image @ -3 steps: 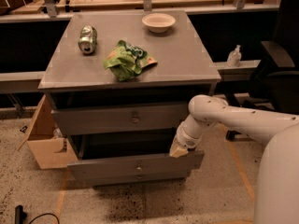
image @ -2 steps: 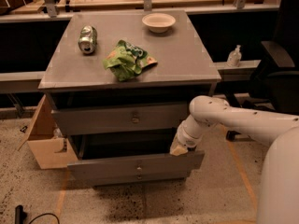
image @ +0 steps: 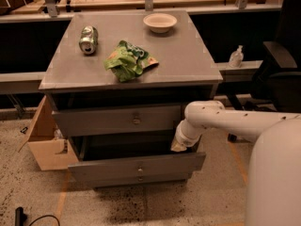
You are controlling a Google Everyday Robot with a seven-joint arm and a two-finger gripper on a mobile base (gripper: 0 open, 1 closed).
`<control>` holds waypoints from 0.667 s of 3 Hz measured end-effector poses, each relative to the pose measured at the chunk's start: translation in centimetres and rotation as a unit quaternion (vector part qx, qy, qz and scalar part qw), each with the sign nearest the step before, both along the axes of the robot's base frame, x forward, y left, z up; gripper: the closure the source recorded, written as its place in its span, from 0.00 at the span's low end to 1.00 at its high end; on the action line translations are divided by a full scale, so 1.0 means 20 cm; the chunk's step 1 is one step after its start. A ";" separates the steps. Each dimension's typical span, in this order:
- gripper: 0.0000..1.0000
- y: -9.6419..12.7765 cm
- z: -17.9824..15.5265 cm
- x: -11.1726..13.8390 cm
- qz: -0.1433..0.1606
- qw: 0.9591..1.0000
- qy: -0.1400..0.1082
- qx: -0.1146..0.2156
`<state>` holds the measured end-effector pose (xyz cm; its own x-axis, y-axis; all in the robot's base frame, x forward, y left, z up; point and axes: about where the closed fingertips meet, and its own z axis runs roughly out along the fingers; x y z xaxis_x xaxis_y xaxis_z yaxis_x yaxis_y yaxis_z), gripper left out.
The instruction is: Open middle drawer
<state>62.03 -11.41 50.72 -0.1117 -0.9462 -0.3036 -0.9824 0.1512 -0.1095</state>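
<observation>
The grey cabinet (image: 127,74) has three drawers. The middle drawer (image: 108,168) is pulled partly out, its flat front with a small round knob (image: 139,169) standing forward of the top drawer (image: 117,120). A dark gap shows behind its front. My gripper (image: 181,145) is at the end of the white arm (image: 225,121). It sits at the right end of that gap, just above the top edge of the middle drawer's front. The lowest drawer (image: 139,178) shows as a thin strip below.
On the cabinet top lie a tin can (image: 88,39), a green crumpled bag (image: 127,60) and a pale bowl (image: 160,21). A cardboard box (image: 44,140) stands left of the cabinet. A black chair (image: 280,74) and a small bottle (image: 236,57) are at the right.
</observation>
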 end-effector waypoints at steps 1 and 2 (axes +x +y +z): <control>1.00 0.01 -0.07 0.04 0.001 1.000 -0.022 -0.015; 1.00 0.05 -0.16 0.07 0.015 0.999 -0.043 -0.028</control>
